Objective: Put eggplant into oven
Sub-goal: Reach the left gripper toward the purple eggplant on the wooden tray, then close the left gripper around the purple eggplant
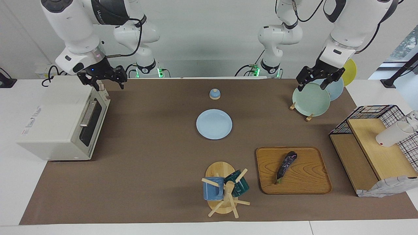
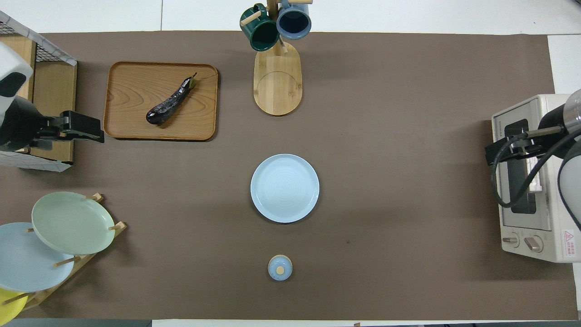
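left gripper [image 1: 313, 81] spread, over plate rack [image 1: 302, 111] | brown mat [image 1: 156, 156] | white wall [image 1: 209, 42]

My table [image 1: 13, 182] is wearing a brown mat [image 1: 156, 163]. Lying directly on it: the oven [image 1: 55, 120] at my right arm's end, a blue plate [image 1: 214, 124] mid-mat, a small lid [image 1: 214, 94] nearer me, a mug rack [image 1: 222, 187], a wooden tray [image 1: 307, 182], a plate rack [image 1: 307, 117] and a shelf [image 1: 369, 153].
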`<control>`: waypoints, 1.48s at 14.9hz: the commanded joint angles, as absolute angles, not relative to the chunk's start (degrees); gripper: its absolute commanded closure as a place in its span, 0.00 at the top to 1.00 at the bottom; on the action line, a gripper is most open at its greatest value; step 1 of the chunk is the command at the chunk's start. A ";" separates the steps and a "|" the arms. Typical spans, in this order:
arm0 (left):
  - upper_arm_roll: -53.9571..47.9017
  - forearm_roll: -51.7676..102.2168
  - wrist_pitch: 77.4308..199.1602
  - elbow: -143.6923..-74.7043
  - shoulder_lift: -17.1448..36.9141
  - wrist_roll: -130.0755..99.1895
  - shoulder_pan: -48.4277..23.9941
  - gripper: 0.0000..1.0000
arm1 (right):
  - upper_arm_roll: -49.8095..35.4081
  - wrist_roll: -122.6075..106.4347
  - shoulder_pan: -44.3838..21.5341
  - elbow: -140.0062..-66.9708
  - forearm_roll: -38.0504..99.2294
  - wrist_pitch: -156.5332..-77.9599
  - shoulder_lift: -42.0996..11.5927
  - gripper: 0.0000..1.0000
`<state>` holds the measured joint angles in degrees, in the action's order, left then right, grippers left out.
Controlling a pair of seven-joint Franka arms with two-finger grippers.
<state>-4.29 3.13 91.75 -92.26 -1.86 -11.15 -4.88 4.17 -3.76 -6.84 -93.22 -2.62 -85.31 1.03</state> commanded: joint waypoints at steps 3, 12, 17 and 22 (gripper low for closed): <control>-4.83 4.13 97.02 -91.85 3.94 -6.61 -4.31 1.00 | 4.39 -9.03 -4.67 -99.66 -1.32 -89.82 4.04 0.00; -4.75 3.43 106.60 -87.19 21.96 13.25 -4.13 1.00 | 4.57 -4.57 -4.13 -114.59 -12.38 -103.52 9.23 0.00; -4.83 1.41 114.42 -86.84 29.78 17.92 -5.27 1.00 | 4.57 -4.39 0.44 -118.91 -13.01 -108.28 8.70 0.00; -4.83 -1.83 119.25 -86.13 32.78 20.57 -5.45 1.00 | 4.57 -4.92 0.53 -120.23 -15.03 -110.03 8.79 0.00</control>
